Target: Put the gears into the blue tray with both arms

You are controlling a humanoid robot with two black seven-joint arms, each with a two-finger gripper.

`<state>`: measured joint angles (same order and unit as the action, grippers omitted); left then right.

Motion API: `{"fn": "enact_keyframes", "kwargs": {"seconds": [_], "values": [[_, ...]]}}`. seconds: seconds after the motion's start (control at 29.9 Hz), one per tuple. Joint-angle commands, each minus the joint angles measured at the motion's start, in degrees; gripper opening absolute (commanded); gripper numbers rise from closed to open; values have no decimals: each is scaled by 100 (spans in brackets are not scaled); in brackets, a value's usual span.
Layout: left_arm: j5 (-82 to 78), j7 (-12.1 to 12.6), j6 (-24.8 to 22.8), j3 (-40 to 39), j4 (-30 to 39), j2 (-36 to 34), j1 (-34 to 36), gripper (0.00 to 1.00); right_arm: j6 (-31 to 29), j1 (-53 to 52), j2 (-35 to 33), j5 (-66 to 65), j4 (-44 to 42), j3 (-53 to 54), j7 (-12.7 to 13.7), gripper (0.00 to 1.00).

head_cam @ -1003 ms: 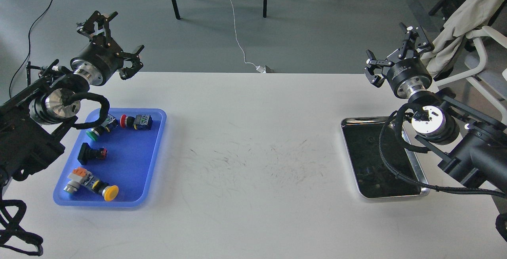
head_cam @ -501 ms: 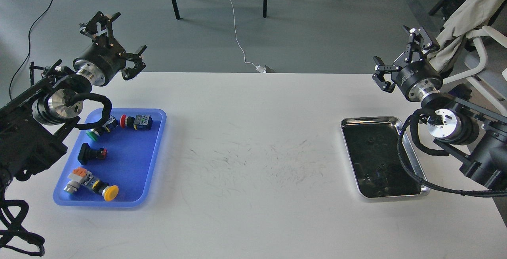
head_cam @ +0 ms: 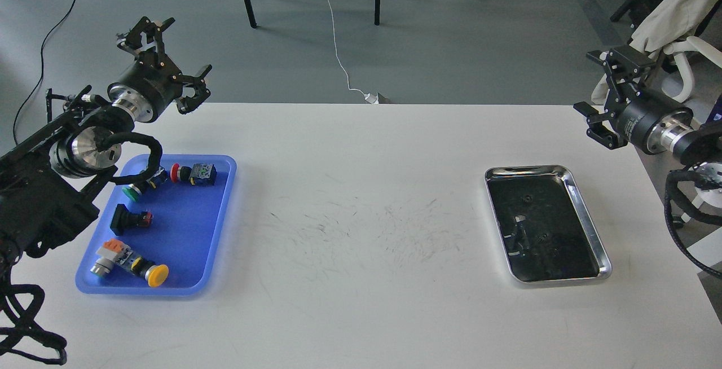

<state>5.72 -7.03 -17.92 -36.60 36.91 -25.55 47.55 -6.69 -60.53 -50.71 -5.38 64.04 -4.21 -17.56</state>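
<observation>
The blue tray (head_cam: 189,233) lies at the table's left side and holds several push-button switches. On the dark inside of the steel tray (head_cam: 602,256) at the right, two tiny dark round specks, seemingly the gears (head_cam: 527,196), are barely distinguishable; the second gear (head_cam: 544,237) lies nearer me. My left gripper (head_cam: 179,50) hangs open and empty above the table's far left edge, behind the blue tray. My right gripper (head_cam: 586,81) is open and empty too, raised beyond the table's far right corner, up and to the right of the steel tray.
Inside the blue tray lie a green-headed switch (head_cam: 137,186), a red and blue one (head_cam: 194,173), a black square-headed one (head_cam: 130,218) and a yellow-headed one (head_cam: 132,264). Beyond the table's right edge stands a chair with cloth (head_cam: 674,11).
My right arm has swung to the right, off the steel tray, whose whole inside now shows. The left gripper has drifted slightly right and stays open.
</observation>
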Motion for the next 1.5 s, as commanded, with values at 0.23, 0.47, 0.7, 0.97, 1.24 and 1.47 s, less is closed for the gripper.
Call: {"fn": "enact_keyframes", "kwargs": {"seconds": [0.23,0.47,0.7,0.97,1.24,1.47], "values": [[9,-9,-72,-40,9,-46,0,99,-674,-239,-501,-2273,109,-124,640,98],[9,-9,-81,-58,18,-46,0,99,-1071,-494,-581,-3213,127,-150,613,96],[17,-9,-89,-58,18,-55,9,99,-2131,-1197,-598,-3715,-215,-115,613,96],[17,-9,-89,-67,27,-38,9,99,-2131,-1216,-590,-3768,-489,-124,709,96],[17,-35,-98,-67,27,-37,9,99,-2131,-1321,-537,-3769,-471,-98,868,99],[17,-35,-142,-67,27,-37,9,99,-2131,-1347,-308,-4933,-463,-142,825,98]]}}
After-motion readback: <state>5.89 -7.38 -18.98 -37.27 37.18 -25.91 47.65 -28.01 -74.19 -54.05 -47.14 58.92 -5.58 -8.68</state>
